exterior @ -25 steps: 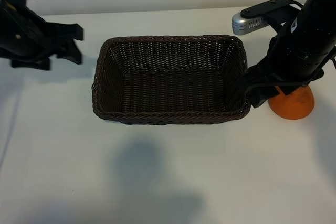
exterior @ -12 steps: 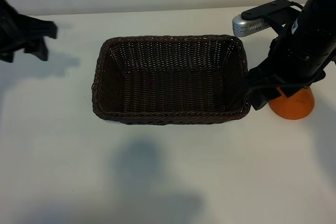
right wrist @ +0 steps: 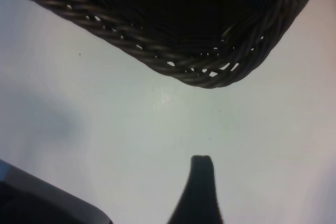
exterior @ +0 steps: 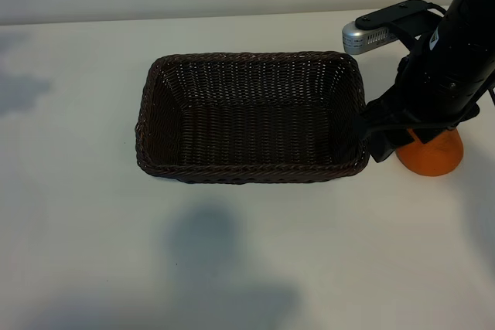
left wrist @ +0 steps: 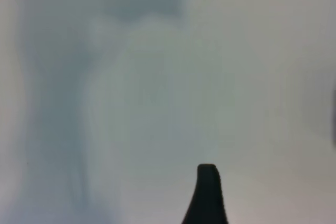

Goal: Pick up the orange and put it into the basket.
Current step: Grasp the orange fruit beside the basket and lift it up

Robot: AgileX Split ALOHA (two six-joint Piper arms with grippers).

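The orange [exterior: 433, 157] lies on the white table just right of the basket [exterior: 247, 172], its upper part hidden behind my right arm. The dark woven basket stands mid-table with nothing in it. My right gripper [exterior: 380, 138] hangs low between the basket's right end and the orange, open, holding nothing. The right wrist view shows one dark fingertip [right wrist: 202, 167] over bare table and a basket corner [right wrist: 199, 72], but no orange. My left gripper is outside the exterior view. Its wrist view shows one fingertip [left wrist: 207, 177] above bare table.
A silver camera housing [exterior: 370, 34] sticks out from the right arm behind the basket's far right corner. White table stretches in front of and left of the basket, with a soft shadow [exterior: 205, 237] on the near side.
The left arm has pulled away to the left and gone out of the exterior view. The right arm, basket and orange have stayed where they were.
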